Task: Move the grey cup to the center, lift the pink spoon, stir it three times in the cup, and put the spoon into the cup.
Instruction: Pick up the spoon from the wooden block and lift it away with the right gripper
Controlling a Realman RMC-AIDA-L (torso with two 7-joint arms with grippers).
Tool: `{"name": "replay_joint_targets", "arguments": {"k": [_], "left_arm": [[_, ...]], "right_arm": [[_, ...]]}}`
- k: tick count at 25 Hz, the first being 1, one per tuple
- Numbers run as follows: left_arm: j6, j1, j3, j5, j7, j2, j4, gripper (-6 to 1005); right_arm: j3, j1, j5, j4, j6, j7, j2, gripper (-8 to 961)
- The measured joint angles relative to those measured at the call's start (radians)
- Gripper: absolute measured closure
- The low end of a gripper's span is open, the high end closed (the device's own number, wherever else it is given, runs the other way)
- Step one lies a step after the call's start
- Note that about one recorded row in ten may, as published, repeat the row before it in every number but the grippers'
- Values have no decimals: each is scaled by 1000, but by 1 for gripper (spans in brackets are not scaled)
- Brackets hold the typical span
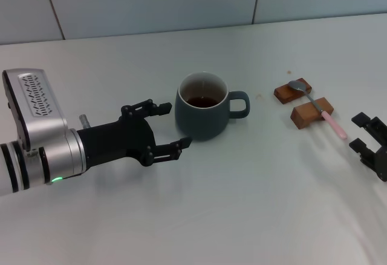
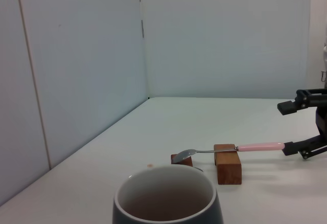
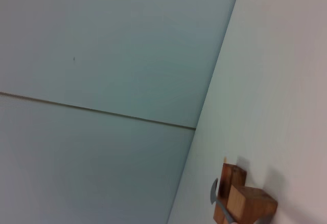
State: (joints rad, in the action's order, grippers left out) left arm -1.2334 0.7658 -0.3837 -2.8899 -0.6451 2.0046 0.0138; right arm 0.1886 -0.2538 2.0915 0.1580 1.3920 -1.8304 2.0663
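Left claw (image 1: pixel 166 126) wide open, empty, just beside grey cup (image 1: pixel 202 109).

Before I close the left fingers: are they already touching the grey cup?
Apart. In the head view the open left gripper sits beside the grey cup, with table showing between them.

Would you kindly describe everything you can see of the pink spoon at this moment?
The pink spoon is small and thin, with a silver-grey metal bowl and stem and a pale pink handle end. It lies across two brown wooden blocks, bowl over the farther block, stem on the nearer one, handle jutting past it above the table toward the open right gripper, which does not touch it.
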Motion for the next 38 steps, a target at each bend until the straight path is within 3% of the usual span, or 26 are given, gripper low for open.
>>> {"name": "replay_joint_targets", "arguments": {"k": [32, 38], "left_arm": [[1, 14, 10, 0, 13, 14, -6, 186], [1, 16, 18, 0, 13, 21, -22, 187]], "right_arm": [[-20, -58, 1, -25, -71, -1, 7, 111], [-18, -54, -2, -29, -91, -2, 8, 202]]}}
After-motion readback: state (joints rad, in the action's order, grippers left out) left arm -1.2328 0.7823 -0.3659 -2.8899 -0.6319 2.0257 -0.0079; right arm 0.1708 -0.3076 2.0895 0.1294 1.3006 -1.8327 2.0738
